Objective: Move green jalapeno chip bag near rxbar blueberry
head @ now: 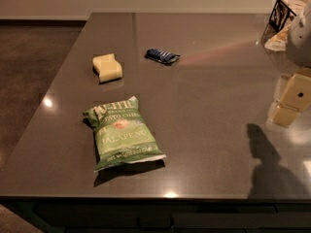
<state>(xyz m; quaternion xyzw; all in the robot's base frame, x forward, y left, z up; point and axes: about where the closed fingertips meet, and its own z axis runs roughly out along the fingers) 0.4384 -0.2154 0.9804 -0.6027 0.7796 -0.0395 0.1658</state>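
Observation:
The green jalapeno chip bag [123, 134] lies flat on the dark grey table [209, 81], near the front left, with its white lettering facing up. The rxbar blueberry [162, 56], a small dark-blue wrapper, lies farther back near the table's middle, well apart from the bag. My gripper [290, 103] hangs above the table at the right edge of the view, far to the right of both items and holding nothing that shows. Its shadow falls on the table front right.
A pale yellow wavy-edged block [107, 67] lies on the table left of the blue bar and behind the bag. A black wire holder with pale contents [283, 18] stands at the back right corner. The table's left and front edges drop to the floor.

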